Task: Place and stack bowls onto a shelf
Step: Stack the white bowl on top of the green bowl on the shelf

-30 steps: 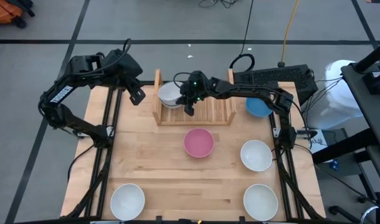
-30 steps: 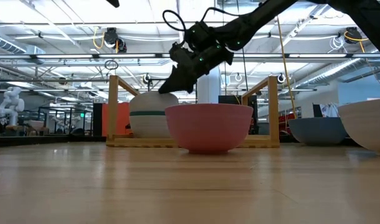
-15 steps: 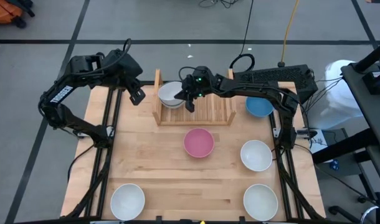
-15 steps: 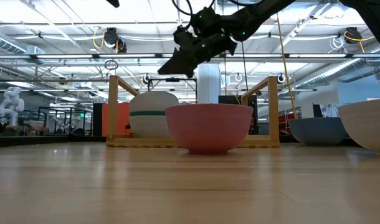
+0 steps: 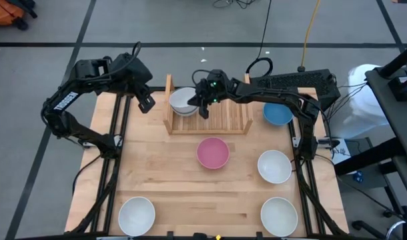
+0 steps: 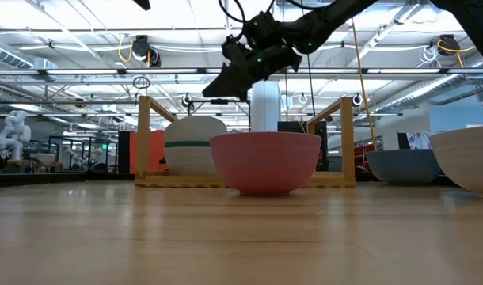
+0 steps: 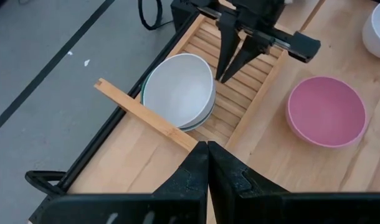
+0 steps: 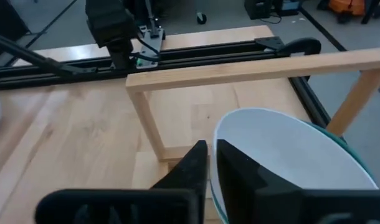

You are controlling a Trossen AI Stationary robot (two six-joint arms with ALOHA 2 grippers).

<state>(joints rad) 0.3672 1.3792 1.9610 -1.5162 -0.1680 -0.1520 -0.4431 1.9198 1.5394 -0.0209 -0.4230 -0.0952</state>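
Stacking step, judging by the layout: hovering the right tool (image 5: 204, 111) well above the slats of the shelf (image 5: 229, 121), higher than the rim of the top white bowl (image 5: 183, 100) nested in the teal bowl (image 6: 186, 144) at the shelf's left end, touching neither. Holding its fingers parted only a crack and gripping nothing. Parking the left tool (image 5: 145, 103), pinched shut and empty, over the far left corner of the worktop (image 5: 170, 177), near the shelf's left side board. Counting five bowls loose on the worktop: pink bowl (image 5: 213, 153) just in front of the shelf, blue bowl (image 5: 277, 115) beside the shelf's right board, three loose white bowls (image 5: 274, 166) nearer the front. Probably heading for another pickup next, calling for lifting clear of the side boards, opening wider, swinging across to a loose bowl, likely the pink or blue one as closest, and pinching its rim. After that, needing a careful lowering either onto the existing stack or into the shelf's free right half.
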